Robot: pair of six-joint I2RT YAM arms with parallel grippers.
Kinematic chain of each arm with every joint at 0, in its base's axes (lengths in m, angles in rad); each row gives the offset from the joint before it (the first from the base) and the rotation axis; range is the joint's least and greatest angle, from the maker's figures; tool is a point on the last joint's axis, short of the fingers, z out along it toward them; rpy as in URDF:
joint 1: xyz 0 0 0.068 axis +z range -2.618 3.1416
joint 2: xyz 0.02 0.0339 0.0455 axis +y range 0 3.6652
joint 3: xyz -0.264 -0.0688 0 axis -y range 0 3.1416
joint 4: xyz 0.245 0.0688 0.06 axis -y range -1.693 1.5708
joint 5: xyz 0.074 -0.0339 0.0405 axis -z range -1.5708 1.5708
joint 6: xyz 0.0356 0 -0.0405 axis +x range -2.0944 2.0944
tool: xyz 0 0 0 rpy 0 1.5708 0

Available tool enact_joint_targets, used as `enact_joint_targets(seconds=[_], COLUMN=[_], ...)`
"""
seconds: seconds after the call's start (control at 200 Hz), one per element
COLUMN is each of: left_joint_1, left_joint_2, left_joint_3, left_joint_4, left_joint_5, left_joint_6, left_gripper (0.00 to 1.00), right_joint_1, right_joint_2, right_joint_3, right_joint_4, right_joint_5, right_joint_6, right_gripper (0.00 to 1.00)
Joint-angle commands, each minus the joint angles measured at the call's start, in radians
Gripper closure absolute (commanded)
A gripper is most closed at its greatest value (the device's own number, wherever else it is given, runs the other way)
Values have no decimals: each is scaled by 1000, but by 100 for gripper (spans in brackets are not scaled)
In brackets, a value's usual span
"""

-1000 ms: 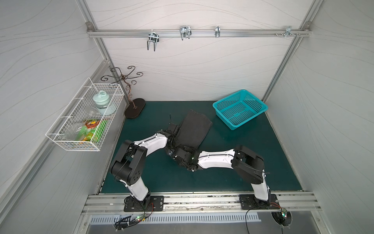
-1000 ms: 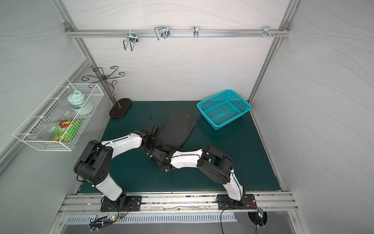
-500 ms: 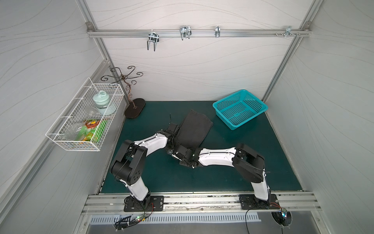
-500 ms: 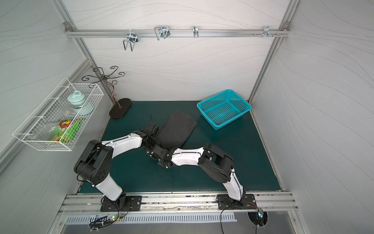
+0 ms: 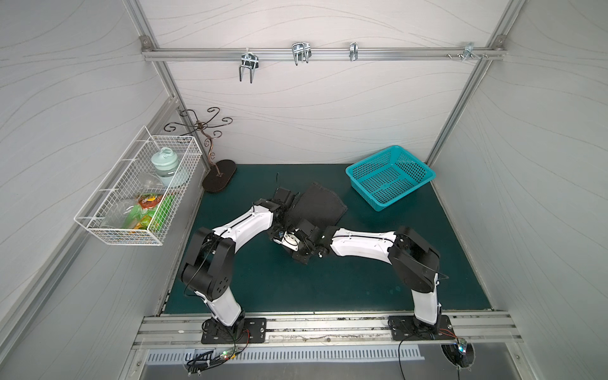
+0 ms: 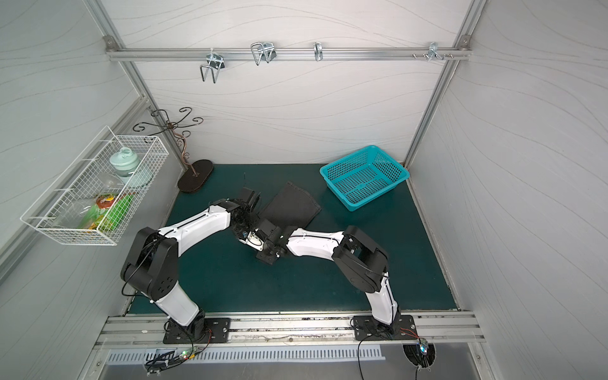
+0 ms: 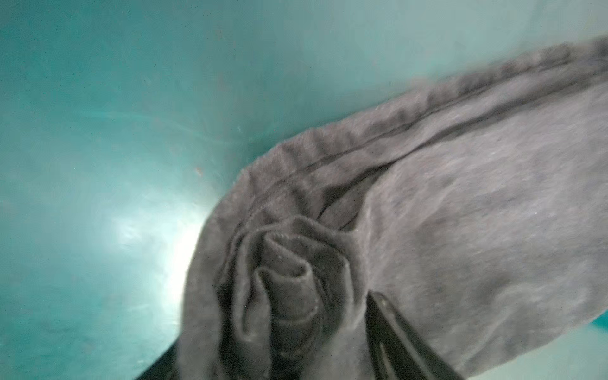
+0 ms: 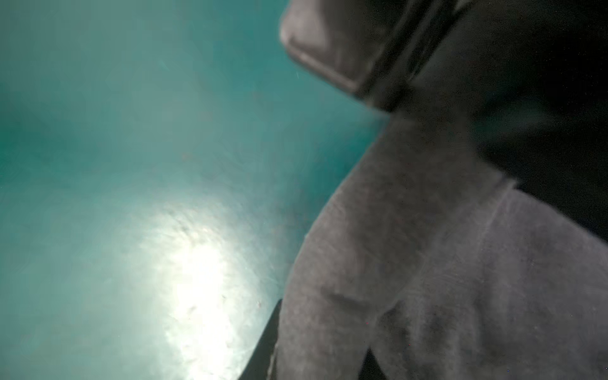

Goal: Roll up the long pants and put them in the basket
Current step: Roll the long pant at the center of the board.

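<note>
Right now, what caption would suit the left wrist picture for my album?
Rolled end of the long pants close up, spiralled on the green mat.

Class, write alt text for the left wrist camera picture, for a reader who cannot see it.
Close-up of the grey long pants, one end wound into a spiral roll, the rest lying flat on a teal mat. The left gripper shows only as dark jaws flanking the roll.
</note>
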Motion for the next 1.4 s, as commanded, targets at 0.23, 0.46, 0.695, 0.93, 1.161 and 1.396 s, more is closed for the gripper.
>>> enact_joint_targets(seconds=[0.23, 0.46, 0.695, 0.93, 1.161, 1.396], left_joint_1=[20, 68, 89, 92, 92, 91], left_joint_2=[-108, -187, -276, -302, -302, -308], left_joint_3=[197, 164, 140, 104, 70, 62], left_joint_4=[-318, -310, -303, -299, -299, -290], left_joint_5=[-219, -263, -312, -272, -211, -182], left_joint_6=[40, 10, 1, -32, -68, -73], left_gripper=[23, 22, 22, 22, 23, 24], right_joint_1=[-87, -94, -123, -219, -318, -421], right_joint_2=[166, 203, 239, 301, 406, 552], right_joint_3=[-6, 16, 48, 109, 166, 219], right_joint_4=[-315, -336, -372, -442, -485, -593], right_joint_5=[-50, -63, -183, -523, -839, -1058], right_joint_6=[142, 143, 153, 168, 223, 280], right_gripper=[100, 100, 100, 100, 100, 100])
